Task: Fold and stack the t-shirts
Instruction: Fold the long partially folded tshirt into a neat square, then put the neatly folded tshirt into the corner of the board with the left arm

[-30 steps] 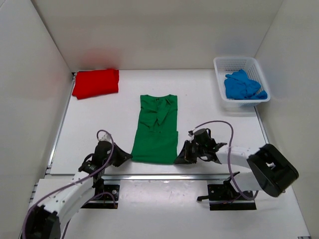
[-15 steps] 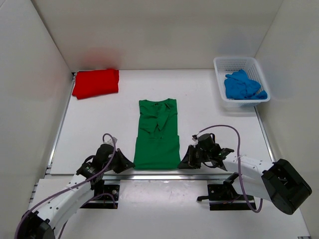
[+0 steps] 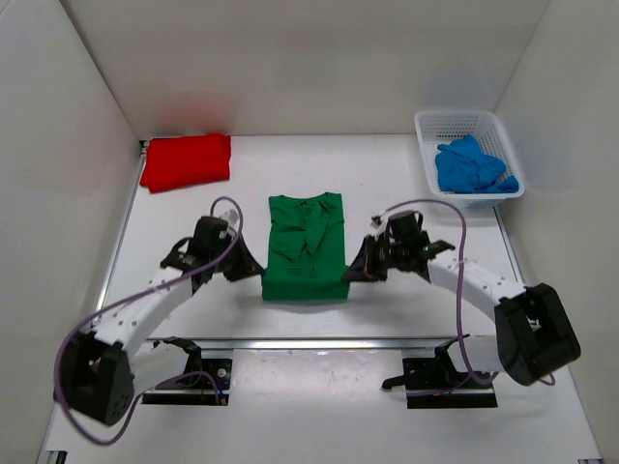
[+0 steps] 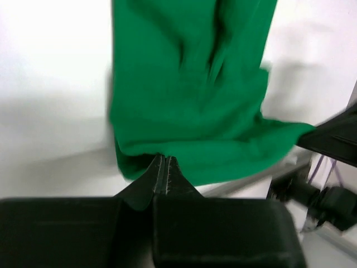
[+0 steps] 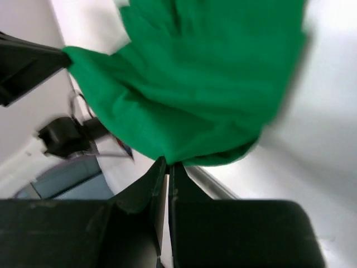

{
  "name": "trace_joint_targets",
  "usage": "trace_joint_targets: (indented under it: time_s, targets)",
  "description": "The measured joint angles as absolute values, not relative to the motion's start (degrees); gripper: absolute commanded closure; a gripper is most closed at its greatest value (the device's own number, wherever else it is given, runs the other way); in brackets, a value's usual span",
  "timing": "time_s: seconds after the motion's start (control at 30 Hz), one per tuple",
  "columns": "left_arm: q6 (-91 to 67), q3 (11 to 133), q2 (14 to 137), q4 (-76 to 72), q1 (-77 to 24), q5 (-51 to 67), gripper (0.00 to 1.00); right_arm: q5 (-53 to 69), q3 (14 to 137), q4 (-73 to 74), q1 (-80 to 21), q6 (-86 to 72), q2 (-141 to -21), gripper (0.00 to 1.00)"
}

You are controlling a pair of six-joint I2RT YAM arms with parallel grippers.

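Green t-shirt (image 3: 306, 246) sits mid-table, between the two arms, collar pointing to the far wall, sleeves already tucked in so it reads as a narrow strip with creases down the chest. You have its near hem up off the white table (image 3: 406, 203), one corner per arm. The left gripper (image 4: 165, 163) has its jaws pressed together on the left hem corner, and the right gripper (image 5: 168, 164) is pinched onto the right hem corner. In both wrist views the cloth fans out straight from the fingertips. Holding both corners level looks meant to keep the hem straight for a bottom-to-collar half fold. The cloth is soft, droops between the grips, and both wrist views are blurred. The red t-shirt (image 3: 187, 160) lies folded at the far left corner, likely the stack spot. The blue t-shirt (image 3: 471, 166) is crumpled in the white mesh basket (image 3: 455, 118) at far right, not yet folded.
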State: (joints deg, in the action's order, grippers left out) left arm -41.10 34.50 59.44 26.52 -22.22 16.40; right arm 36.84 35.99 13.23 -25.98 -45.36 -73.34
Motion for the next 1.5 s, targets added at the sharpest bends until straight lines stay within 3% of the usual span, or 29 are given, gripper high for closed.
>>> trace_joint_targets:
  time_s: [0.23, 0.33, 0.37, 0.43, 0.6, 0.73, 1.0, 1.23, 1.37, 1.4, 1.47, 1.5]
  targets:
    - [-34.85, 64.82, 92.14, 22.31, -12.93, 18.68, 0.98, 42.61, 69.1, 18.31, -13.65, -35.83, -98.15, 1.0]
    - [-33.32, 84.49, 109.71, 21.47, -11.38, 19.57, 0.47, 42.96, 88.03, 21.87, -10.46, -32.27, -113.21, 0.69]
    - [-33.5, 90.8, 115.15, 20.97, -10.9, 19.97, 0.48, 42.52, 95.37, 23.42, -9.67, -31.05, -118.61, 0.57]
    - [-34.09, 101.21, 123.85, 20.8, -9.93, 21.04, 0.44, 41.08, 109.1, 27.33, -8.73, -28.51, -128.75, 0.45]
    - [-35.16, 109.06, 132.7, 21.78, -7.7, 23.33, 0.43, 35.05, 126.91, 38.83, -7.92, -23.16, -141.14, 0.41]
    - [-34.79, 98.52, 128.18, 20.78, -6.87, 22.52, 0.41, 30.5, 124.09, 42.5, -8.97, -20.21, -139.28, 0.41]
    - [-31.62, 78.06, 113.69, 20.73, -9.91, 17.17, 0.34, 26.13, 97.73, 39.38, -10.39, -18.76, -118.78, 0.41]
    - [-30.83, 75.96, 112.75, 20.86, -16.47, 10.57, 0.32, 25.78, 83.0, 33.78, -10.07, -18.44, -98.87, 0.49]
    - [-28.12, 83.15, 117.67, 26.98, -20.53, 3.81, 0.3, 26.85, 77.84, 32.36, -8.82, -18.74, -92.07, 0.51]
    - [-27.44, 84.75, 118.91, 28.14, -21.28, 2.26, 0.31, 27.07, 77.19, 32.18, -8.32, -18.92, -91.24, 0.51]
    - [-26.5, 86.85, 120.07, 30.0, -22.48, 0.23, 0.43, 27.66, 76.25, 31.83, -7.18, -19.14, -90.08, 0.51]
    - [-26.02, 87.61, 120.57, 30.79, -22.94, -0.56, 0.56, 28.03, 75.94, 31.62, -6.79, -19.29, -89.73, 0.52]
